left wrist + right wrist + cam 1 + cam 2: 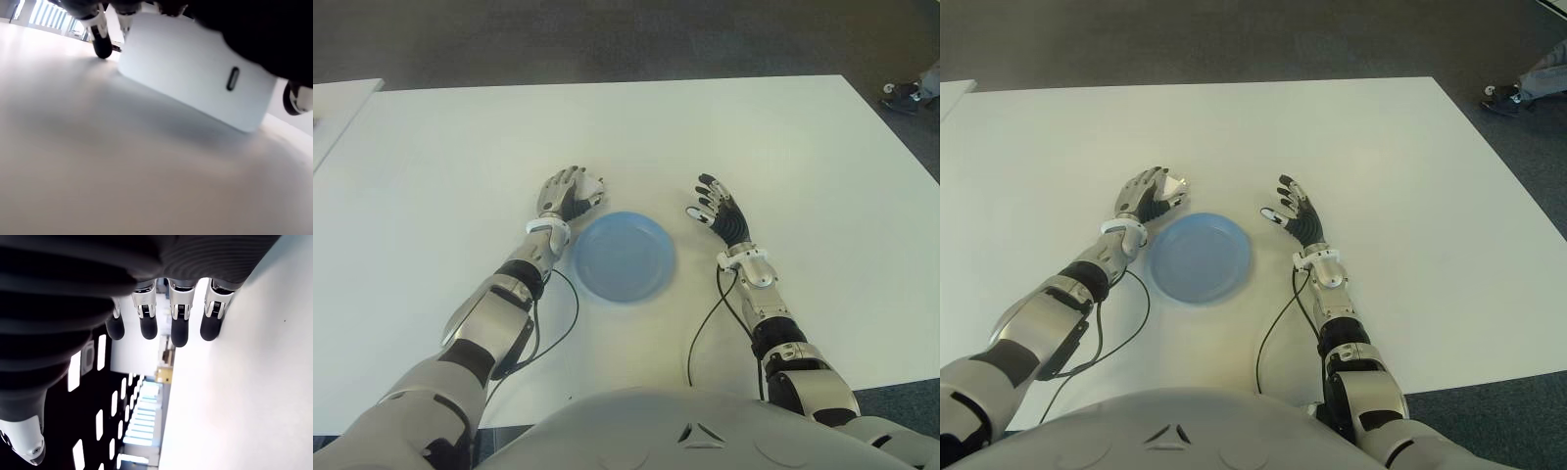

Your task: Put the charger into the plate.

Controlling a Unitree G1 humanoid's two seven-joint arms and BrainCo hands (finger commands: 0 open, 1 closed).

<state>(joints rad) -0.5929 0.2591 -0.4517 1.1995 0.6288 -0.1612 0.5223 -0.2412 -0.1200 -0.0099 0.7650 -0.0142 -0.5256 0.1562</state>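
The left hand (570,193) is holding its fingers (101,40) open around the charger (195,73), a smooth white block with rounded corners and a small oval port, near the middle of the counter (431,176), just off the plate's (625,257) far-left rim. That slick casing is looking slippery, so a loose hold could drop it short. The shallow blue plate is waiting empty. The right hand (717,210) is hovering beside the plate, fingers spread apart, holding nothing.

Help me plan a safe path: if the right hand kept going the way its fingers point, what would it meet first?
Likely nothing: the open right hand points away over bare white table, the round blue plate beside it.
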